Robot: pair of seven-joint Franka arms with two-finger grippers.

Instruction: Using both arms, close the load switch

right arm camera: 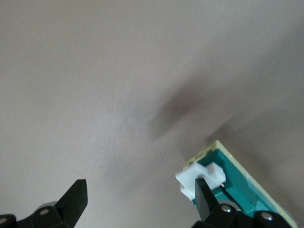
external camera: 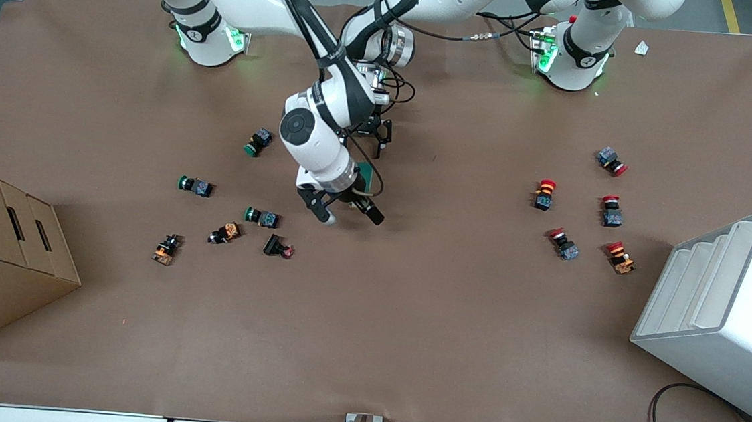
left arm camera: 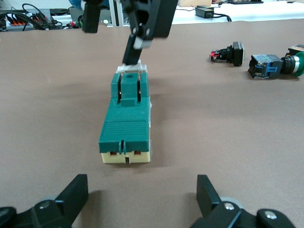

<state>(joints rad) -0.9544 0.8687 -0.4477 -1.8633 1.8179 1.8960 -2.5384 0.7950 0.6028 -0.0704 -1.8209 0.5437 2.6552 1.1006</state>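
Brown table (external camera: 407, 321) carries the green load switch (left arm camera: 127, 124) mid-table, under both arms. The right gripper (right arm camera: 137, 202), fingers spread, has one fingertip (right arm camera: 203, 190) on its white lever (right arm camera: 202, 176). At twelve o'clock, the left gripper (left arm camera: 142, 197) hovers spread.

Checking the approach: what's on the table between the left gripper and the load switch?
Nothing: in the left wrist view, only bare brown table lies between the open left gripper and the load switch.
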